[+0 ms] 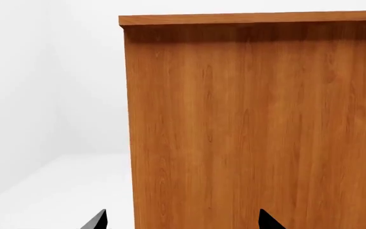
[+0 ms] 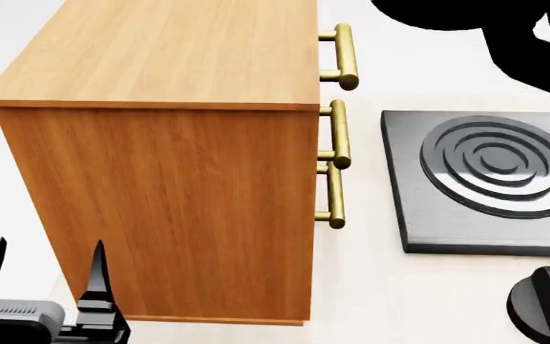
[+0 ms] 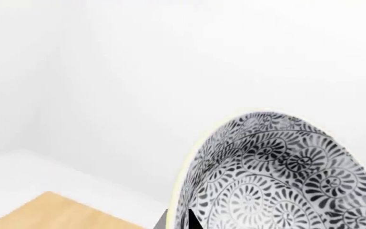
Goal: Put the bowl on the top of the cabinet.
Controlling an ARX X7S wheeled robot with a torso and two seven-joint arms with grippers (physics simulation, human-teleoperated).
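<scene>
The bowl (image 3: 278, 176), white with a dense dark grey floral pattern, fills the near part of the right wrist view. My right gripper (image 3: 177, 220) is shut on its rim, one finger inside and one outside. A corner of the cabinet's top (image 3: 49, 212) shows below and beside the bowl. In the head view the orange-brown cabinet (image 2: 175, 208) stands in front of me with its top (image 2: 170, 50) bare, and the bowl is out of that view. My left gripper (image 2: 48, 258) stands open at the cabinet's near lower corner, facing its side wall (image 1: 253, 124), nothing between its fingers.
Three brass bar handles (image 2: 342, 57) stick out from the cabinet's right face. A grey square burner plate (image 2: 490, 179) with raised rings lies to the right, and a black knob (image 2: 547, 304) sits near the front right. My right arm (image 2: 466, 29) shows as a dark shape at the upper right.
</scene>
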